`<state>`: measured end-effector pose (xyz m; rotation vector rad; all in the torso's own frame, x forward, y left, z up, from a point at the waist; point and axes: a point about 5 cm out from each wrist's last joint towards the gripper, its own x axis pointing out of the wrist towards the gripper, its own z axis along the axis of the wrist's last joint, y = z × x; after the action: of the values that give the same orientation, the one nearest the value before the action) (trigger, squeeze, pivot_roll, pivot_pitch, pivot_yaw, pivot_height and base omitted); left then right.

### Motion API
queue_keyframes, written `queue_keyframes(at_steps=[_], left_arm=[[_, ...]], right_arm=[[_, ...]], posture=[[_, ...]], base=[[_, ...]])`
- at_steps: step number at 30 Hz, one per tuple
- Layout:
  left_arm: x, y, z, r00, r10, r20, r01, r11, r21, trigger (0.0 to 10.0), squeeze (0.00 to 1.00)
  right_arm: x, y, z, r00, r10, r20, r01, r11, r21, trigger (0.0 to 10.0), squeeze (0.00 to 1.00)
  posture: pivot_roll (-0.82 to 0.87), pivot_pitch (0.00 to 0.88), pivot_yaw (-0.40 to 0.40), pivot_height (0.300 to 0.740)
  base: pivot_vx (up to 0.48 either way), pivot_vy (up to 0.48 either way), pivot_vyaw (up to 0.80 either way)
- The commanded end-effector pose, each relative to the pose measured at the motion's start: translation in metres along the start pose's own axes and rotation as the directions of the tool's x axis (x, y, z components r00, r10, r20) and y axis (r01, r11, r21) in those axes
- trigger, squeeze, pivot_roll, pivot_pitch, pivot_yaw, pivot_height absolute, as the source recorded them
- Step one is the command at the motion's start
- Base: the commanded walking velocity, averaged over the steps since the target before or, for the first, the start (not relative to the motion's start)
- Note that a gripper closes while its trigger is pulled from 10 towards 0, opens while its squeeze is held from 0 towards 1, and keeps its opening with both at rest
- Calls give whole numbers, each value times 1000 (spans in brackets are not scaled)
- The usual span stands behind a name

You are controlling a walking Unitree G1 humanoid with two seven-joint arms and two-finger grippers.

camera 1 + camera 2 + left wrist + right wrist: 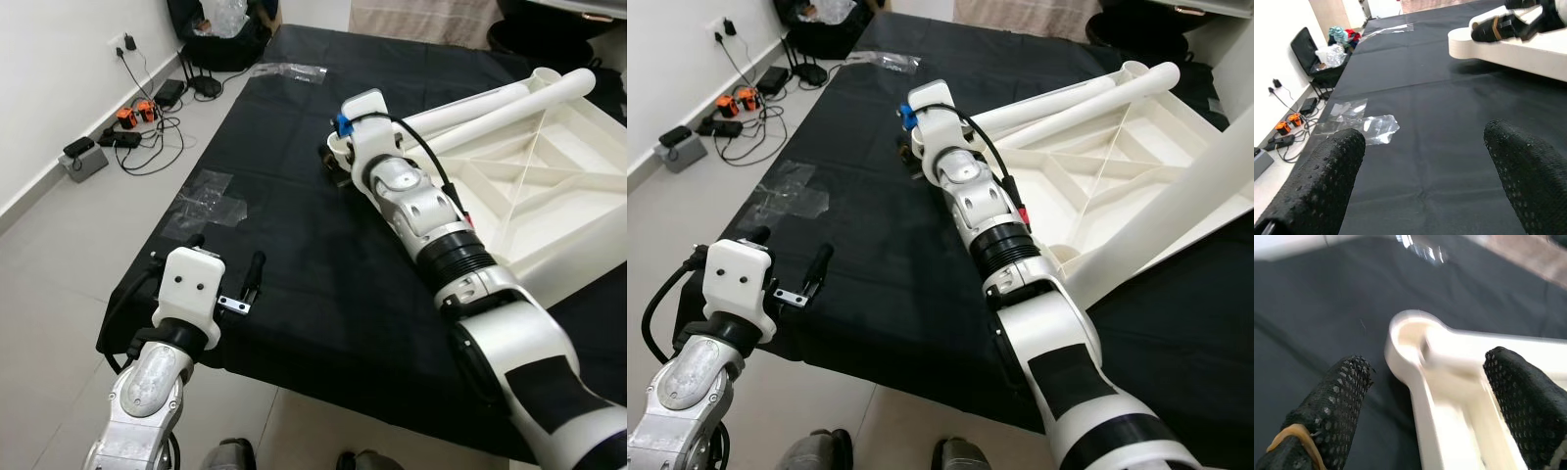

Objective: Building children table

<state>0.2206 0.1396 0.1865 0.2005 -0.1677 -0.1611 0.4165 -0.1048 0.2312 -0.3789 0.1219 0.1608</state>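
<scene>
The white children's table top (549,186) lies upside down on a black cloth (284,225), at the right. Two white tube legs (490,103) lie along its far side, and another leg (1176,206) rises from its near part. My right gripper (1425,364) is open, with its fingers on either side of the table top's rounded corner socket (1410,335); in the eye views the wrist (367,122) hides most of the fingers. My left gripper (227,253) hovers open and empty over the cloth's near left edge, far from the table top.
Clear plastic wrap (206,196) lies on the cloth's left side, and another clear bag (289,70) at the far edge. On the tiled floor to the left are cables and chargers (137,122) by the wall, and a black bag (220,34) farther back.
</scene>
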Motion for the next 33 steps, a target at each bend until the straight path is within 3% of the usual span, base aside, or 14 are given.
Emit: queue_keyframes(at_steps=[1,12,15,18,25,26,27,33], left_arm=[[-4,-2,0,1000,-6,-21,6,1000,7,10000,0],[-4,-1,0,1000,0,-26,0,1000,9,10000,0],[-3,-2,1,1000,8,-22,-7,1000,7,10000,0],[-2,-2,1,1000,9,-22,-9,1000,6,10000,0],[-3,-2,2,1000,15,-24,-15,1000,7,10000,0],[-3,-1,2,1000,18,-25,-18,1000,9,10000,0],[-3,-1,2,999,21,-25,-20,1000,10,10000,0],[-2,-1,1,999,25,-27,-24,1000,13,10000,0]], right_arm=[[2,-1,-8,998,-4,-63,0,998,-63,10000,0],[2,-5,-26,990,38,-139,-52,994,-100,10000,0],[0,-9,-43,975,80,-208,-106,987,-117,10000,0],[-1,-9,-46,972,83,-220,-112,986,-123,10000,0],[-2,-9,-55,959,105,-263,-136,985,-104,10000,0],[-2,-8,-56,956,118,-268,-149,984,-97,784,0],[-2,-6,-55,953,138,-270,-166,983,-84,0,0],[-1,-4,-53,950,165,-266,-192,978,-80,0,0]], posture=[[39,222,-91,740],[29,211,-91,740],[22,206,-94,740],[20,207,-95,740],[21,209,-98,740],[18,213,-97,740],[16,214,-97,740],[11,214,-97,740]], base=[[0,0,0],[0,0,0],[0,0,0],[0,0,0],[0,0,0],[0,0,0],[0,0,0],[0,0,0]])
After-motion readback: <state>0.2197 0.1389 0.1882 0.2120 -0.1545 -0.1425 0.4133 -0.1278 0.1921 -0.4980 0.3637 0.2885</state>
